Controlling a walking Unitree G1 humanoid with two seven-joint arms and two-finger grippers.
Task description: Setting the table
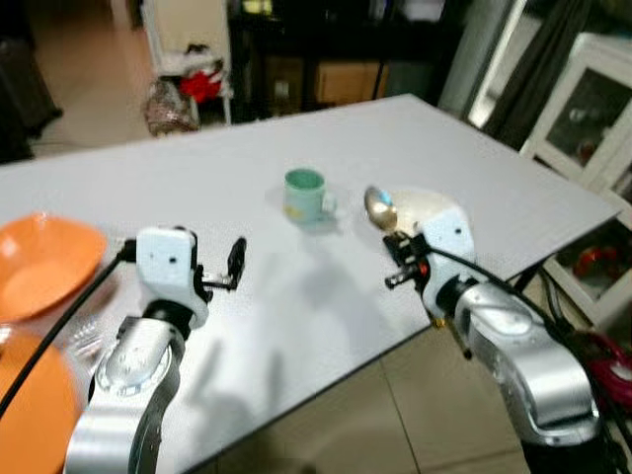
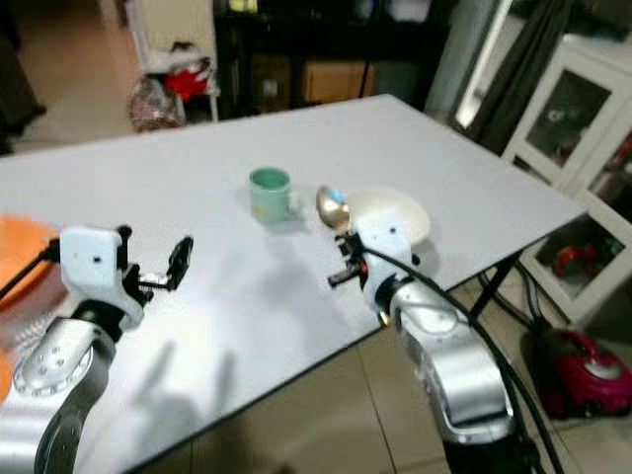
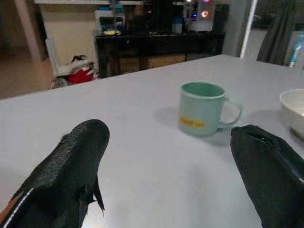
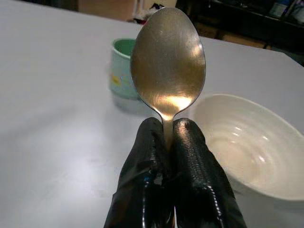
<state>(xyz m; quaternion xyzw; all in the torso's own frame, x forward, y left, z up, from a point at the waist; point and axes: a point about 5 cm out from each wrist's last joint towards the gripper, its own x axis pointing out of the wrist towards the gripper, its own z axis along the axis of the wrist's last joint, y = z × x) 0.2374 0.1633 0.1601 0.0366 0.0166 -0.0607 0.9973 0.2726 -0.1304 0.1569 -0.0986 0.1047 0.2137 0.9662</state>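
One spoon (image 4: 168, 66), and the right gripper (image 4: 171, 142) has it, fingers pinched tight on the neck, bowl end raised above the bench (image 1: 227, 188), just beside the single white bowl (image 2: 400, 209) near the bench's right edge. One green mug (image 1: 305, 194) stands at centre, between the two arms. Left gripper (image 3: 166, 166) hovers well above the bench, fingers spread wide, holding nothing. One orange bowl (image 1: 44, 262) sits far left, with an orange plate (image 1: 30, 395) below it.
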